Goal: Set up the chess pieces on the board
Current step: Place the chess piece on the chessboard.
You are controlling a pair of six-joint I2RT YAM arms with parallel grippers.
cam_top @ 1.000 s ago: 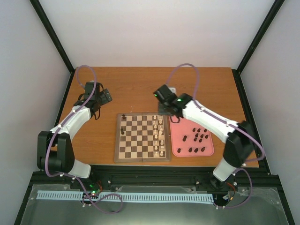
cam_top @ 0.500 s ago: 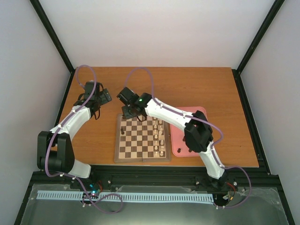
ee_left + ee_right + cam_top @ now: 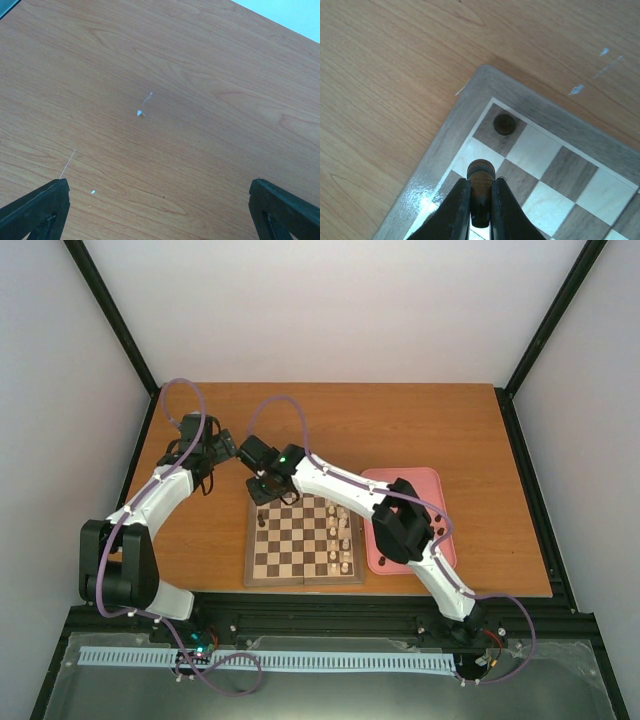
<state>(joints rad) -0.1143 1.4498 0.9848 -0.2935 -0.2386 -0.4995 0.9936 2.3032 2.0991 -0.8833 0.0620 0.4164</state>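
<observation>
Right jaws just swung from the tray [image 3: 428, 478] to the board [image 3: 465, 107] corner — clenched on a dark piece [image 3: 481, 172], placement looks next. Left jaws wide apart, idle.

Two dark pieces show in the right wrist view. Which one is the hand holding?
The nearer piece, pinched in the right hand. The corner piece stands free and untouched on the dark corner square of the board.

A wooden table [image 3: 330, 420] (scuffed with pale marks) sits between plain white walls [image 3: 330, 300] and black frame posts [image 3: 111, 315].
</observation>
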